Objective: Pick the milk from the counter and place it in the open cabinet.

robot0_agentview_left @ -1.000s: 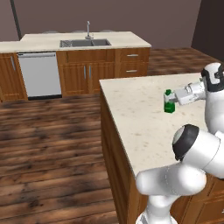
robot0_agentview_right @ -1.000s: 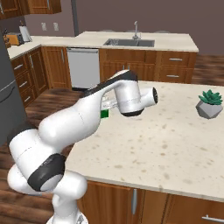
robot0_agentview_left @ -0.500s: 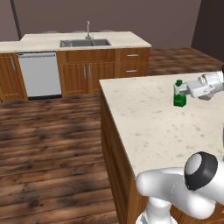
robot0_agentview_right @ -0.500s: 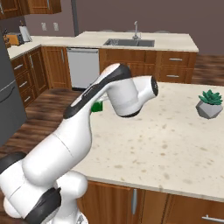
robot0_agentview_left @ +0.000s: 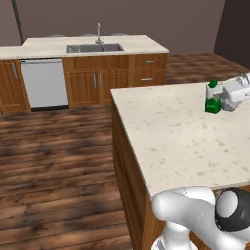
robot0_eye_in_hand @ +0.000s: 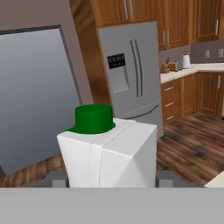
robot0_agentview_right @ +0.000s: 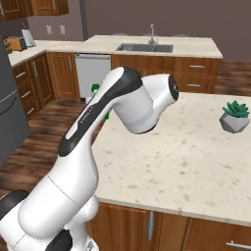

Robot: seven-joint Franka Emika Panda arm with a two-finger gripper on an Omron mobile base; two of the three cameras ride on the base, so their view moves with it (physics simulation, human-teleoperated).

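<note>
Above the far right part of the counter (robot0_agentview_left: 180,141), the milk (robot0_agentview_left: 213,97) is held in the gripper (robot0_agentview_left: 225,97), lifted clear of the stone top or nearly so; whether its green base is quite off the surface cannot be told for certain from the left base view. The carton is seen upright there, its long axis vertical and its green cap uppermost. In the hand view the milk (robot0_eye_in_hand: 109,155) is set squarely between the two fingers, a grey pad (robot0_eye_in_hand: 166,178) being visible just beside its right wall and another at its left, so the fingers are judged to be closed on the carton's two side walls. In the right base view the carton is largely hidden behind the arm; a sliver of green (robot0_agentview_right: 96,88) is made out at the arm's upper edge.

The coming move is judged to be a carry to the cabinet, which cannot be picked out with certainty in these views. Brown wall cupboards (robot0_eye_in_hand: 144,19) are seen high beyond the carton in the hand view, above a steel fridge (robot0_eye_in_hand: 131,74), and a broad grey panel (robot0_eye_in_hand: 37,96) stands to their left. Open floor lies between the counter and the sink run (robot0_agentview_left: 97,49), so room for swinging is ample. A plant (robot0_agentview_right: 235,116) sits well apart on the counter and is not in the way.
</note>
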